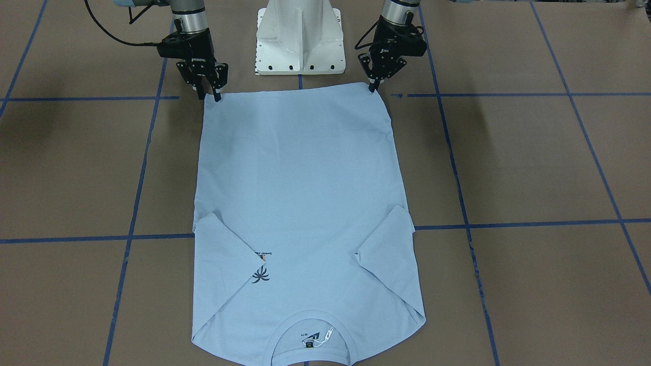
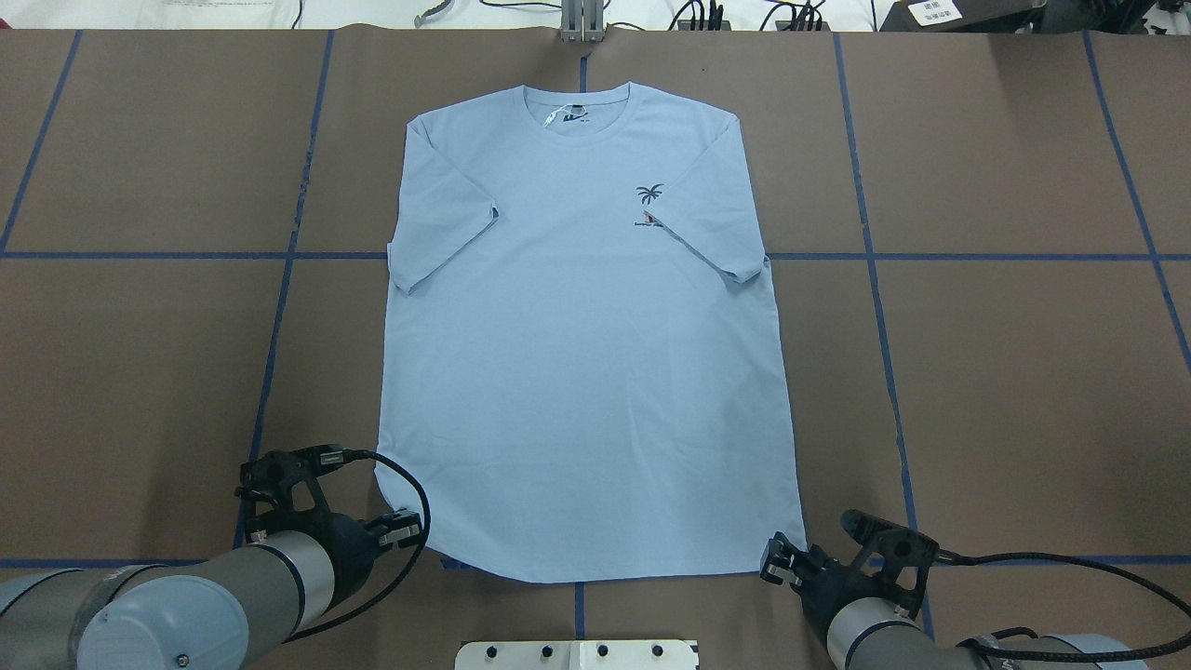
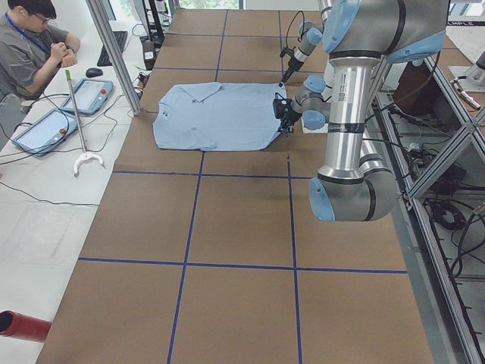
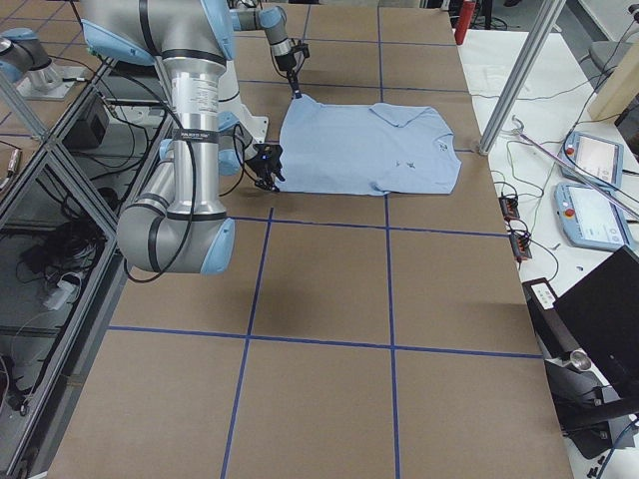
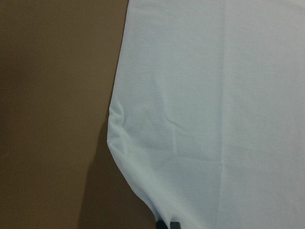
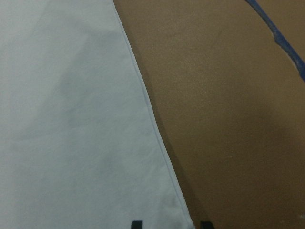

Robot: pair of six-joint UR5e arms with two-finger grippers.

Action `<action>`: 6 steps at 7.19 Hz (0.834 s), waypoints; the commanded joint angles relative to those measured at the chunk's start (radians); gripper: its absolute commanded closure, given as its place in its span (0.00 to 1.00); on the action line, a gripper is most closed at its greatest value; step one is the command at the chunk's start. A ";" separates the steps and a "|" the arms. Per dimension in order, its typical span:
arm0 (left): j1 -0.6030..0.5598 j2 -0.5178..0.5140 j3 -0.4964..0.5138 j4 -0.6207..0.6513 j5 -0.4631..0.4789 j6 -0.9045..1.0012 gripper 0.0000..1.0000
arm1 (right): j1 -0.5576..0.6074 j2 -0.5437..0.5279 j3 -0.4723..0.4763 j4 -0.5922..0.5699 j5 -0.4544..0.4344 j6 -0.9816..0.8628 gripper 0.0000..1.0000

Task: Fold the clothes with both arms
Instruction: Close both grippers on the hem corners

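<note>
- The light blue T-shirt lies flat in the middle of the table, chest side up.
- Its long way runs straight out from the robot. The bottom edge is next to the robot and the neck is on the far side.
- The small palm-tree print shows on the chest, and the neck label sits inside the collar.
- Both sleeves are folded in over the chest. One of them covers a bit of the print.
- The left gripper is raised at one bottom corner of the shirt. Its fingers are close together and seem to pinch the cloth.
- The right gripper is at the other bottom corner. Its fingers are apart, with the corner between them.
- The table is brown, and blue tape lines cut it into big squares.
- The robot's white base stands just behind the bottom edge of the shirt.
- Past the far side of the table, a person sits at a white desk with two blue-edged screens on it.
</note>
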 commanded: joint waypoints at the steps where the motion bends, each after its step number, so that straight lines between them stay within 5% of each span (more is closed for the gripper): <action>1: 0.000 0.001 0.000 0.000 0.000 0.000 1.00 | 0.000 0.000 -0.002 -0.001 0.002 0.000 0.80; 2: 0.000 -0.001 0.000 0.000 0.000 0.000 1.00 | 0.000 0.000 -0.001 -0.010 0.002 0.000 1.00; 4: 0.000 0.001 0.003 0.000 -0.002 0.000 1.00 | 0.000 0.003 0.022 -0.061 0.000 0.000 1.00; 6: -0.002 0.010 -0.042 0.012 -0.014 0.003 1.00 | -0.005 0.009 0.219 -0.297 0.040 -0.004 1.00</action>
